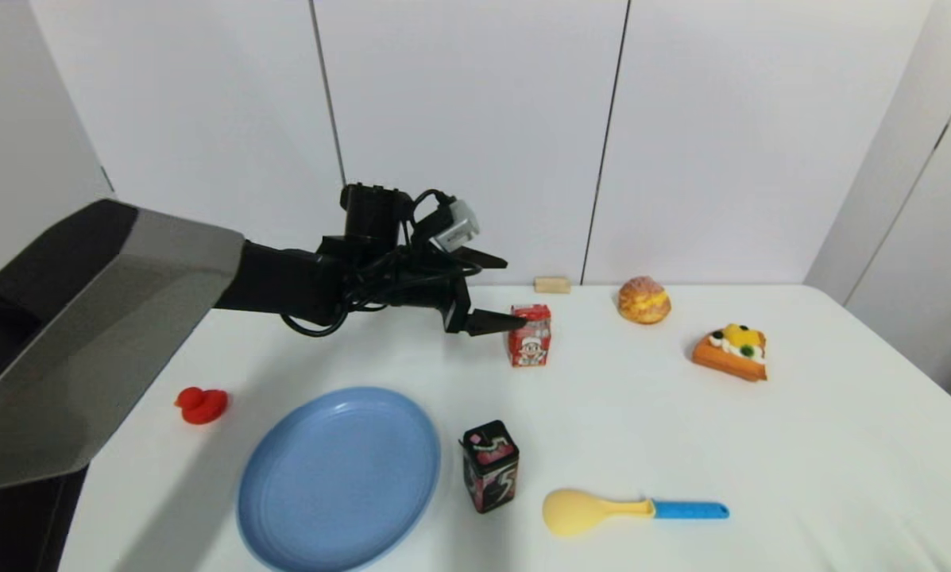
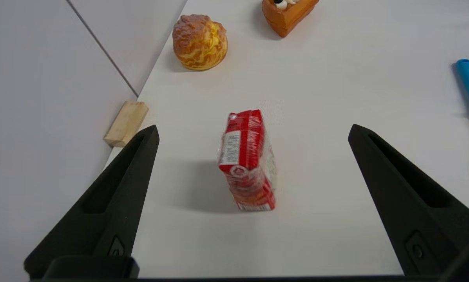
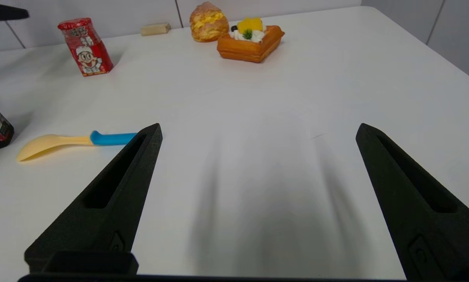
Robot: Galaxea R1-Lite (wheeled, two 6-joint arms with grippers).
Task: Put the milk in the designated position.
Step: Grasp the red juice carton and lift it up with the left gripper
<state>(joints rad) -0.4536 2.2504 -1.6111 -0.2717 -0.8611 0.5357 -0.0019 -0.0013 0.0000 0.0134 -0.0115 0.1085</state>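
The milk [image 1: 530,335] is standing upright near the far edge of the white table [image 1: 761,445], with bare tabletop lying open around it. The blue plate [image 1: 338,477] is holding nothing. The left gripper [image 1: 497,291] is hovering just left of the carton, fingers spread wide and apparently not touching it. The right gripper [image 3: 258,129] is resting with fingers apart above bare tabletop, well apart from the carton.
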